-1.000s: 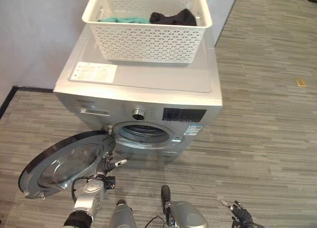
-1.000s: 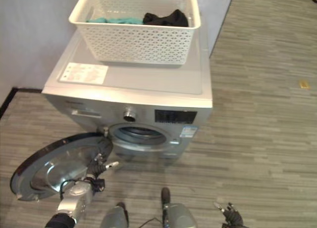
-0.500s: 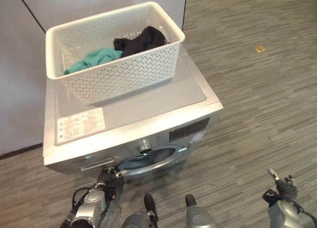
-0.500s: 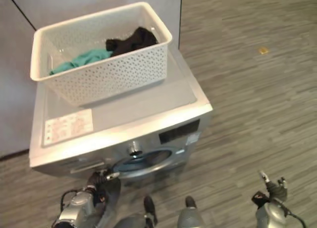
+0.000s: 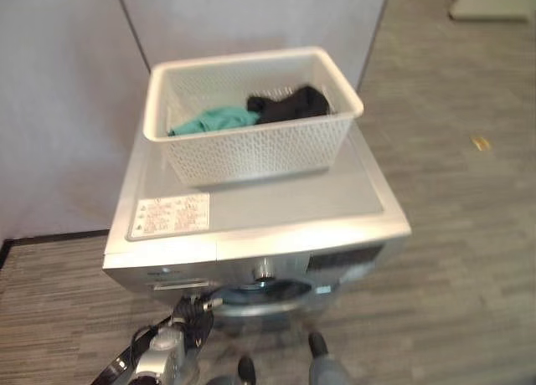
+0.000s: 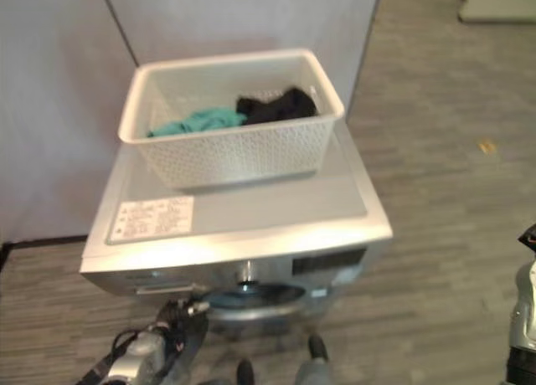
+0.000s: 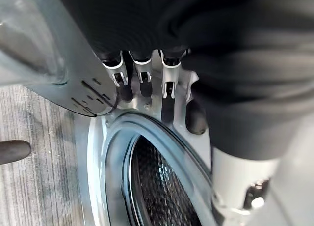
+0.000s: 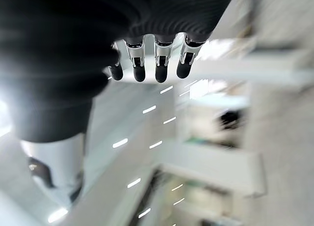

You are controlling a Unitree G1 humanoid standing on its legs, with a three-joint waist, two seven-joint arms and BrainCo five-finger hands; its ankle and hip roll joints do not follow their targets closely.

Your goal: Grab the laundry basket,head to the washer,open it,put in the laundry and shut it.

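Standing mid-frame against a grey wall (image 5: 59, 109), silver washer (image 5: 260, 209) leaving striped wood-look floor (image 5: 469, 234) lying open to the right and along the bottom of the frame. Sitting on the washer top toward its back edge, white laundry basket (image 5: 251, 151), well clear of the front lip, holding a teal garment (image 5: 213, 119) at left and a black garment (image 5: 289, 103) at right, the two touching. Lying flat at the top's front left, a white label (image 5: 170, 214). Hanging at the lower left beside the drum opening (image 7: 157, 186), left hand (image 7: 147, 78), fingers reaching straight out, nothing held, tips close against the washer front left of the opening's rim. Showing at the right edge in the right eye view, right hand (image 8: 147, 64), fingers relaxed and straight, gripping nothing
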